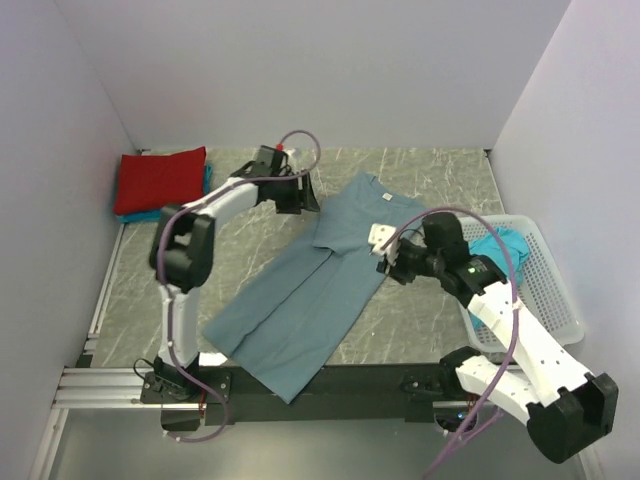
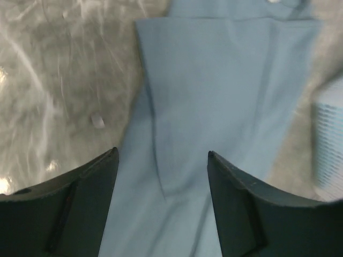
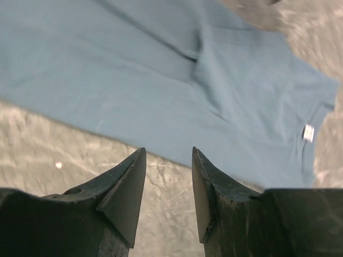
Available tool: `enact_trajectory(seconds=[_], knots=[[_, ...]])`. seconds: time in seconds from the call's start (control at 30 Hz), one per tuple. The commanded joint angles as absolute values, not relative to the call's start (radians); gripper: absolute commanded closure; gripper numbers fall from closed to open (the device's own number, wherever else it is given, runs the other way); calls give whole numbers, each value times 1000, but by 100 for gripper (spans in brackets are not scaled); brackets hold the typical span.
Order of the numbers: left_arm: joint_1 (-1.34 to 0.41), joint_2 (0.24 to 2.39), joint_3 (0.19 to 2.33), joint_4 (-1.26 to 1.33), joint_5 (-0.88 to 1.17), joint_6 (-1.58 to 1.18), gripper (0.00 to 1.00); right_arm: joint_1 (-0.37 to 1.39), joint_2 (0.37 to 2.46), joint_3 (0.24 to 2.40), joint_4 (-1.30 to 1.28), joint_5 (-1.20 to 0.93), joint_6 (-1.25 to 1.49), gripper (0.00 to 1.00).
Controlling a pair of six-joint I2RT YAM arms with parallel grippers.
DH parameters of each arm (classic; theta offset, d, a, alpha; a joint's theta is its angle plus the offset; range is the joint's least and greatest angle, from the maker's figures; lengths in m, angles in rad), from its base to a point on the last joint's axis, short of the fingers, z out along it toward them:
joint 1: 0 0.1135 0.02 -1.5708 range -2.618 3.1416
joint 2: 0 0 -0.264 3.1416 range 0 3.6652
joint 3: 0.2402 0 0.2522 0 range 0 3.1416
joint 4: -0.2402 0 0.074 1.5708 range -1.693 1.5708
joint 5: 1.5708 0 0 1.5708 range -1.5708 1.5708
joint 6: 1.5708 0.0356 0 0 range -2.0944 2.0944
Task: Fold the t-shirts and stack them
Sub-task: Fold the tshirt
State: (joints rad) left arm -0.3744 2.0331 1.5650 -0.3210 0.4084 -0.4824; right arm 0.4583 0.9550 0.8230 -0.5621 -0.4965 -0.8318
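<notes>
A slate-blue t-shirt point(image 1: 320, 290) lies flat and slantwise across the table, its sides folded inward and its neck toward the back. My left gripper point(image 1: 303, 192) hovers by the shirt's upper left edge. In the left wrist view the left gripper point(image 2: 162, 154) is open above the blue cloth point(image 2: 225, 80), holding nothing. My right gripper point(image 1: 386, 252) is at the shirt's right edge. In the right wrist view the right gripper point(image 3: 169, 151) is open over bare table just off the shirt's edge, and the white neck label point(image 3: 308, 132) shows. A folded red t-shirt point(image 1: 160, 180) lies at the back left on a teal one point(image 1: 207, 178).
A white perforated basket point(image 1: 545, 300) stands at the right edge with a teal shirt point(image 1: 500, 243) in it. White walls enclose the marbled table point(image 1: 440, 180) on three sides. The blue shirt's lower corner hangs over the near rail point(image 1: 110, 385).
</notes>
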Motion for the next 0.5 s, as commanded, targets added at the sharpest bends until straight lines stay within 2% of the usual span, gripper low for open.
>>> enact_trajectory(seconds=[0.0,0.1,0.23,0.37,0.47], knots=[[-400,2170,1780,-465,324,-414,32,356,954,848,-512,-635,-657,53],[-423,2301,1921,-551,307,-393,35,307,956,850,-515,-672,-630,53],[-448,2390,1986,-581,316,-382,38,298,933,830,-508,-653,-629,53],[-463,2434,2014,-610,357,-379,45,285,917,825,-499,-664,-621,53],[-472,2456,2019,-623,409,-374,56,284,919,825,-495,-658,-618,53]])
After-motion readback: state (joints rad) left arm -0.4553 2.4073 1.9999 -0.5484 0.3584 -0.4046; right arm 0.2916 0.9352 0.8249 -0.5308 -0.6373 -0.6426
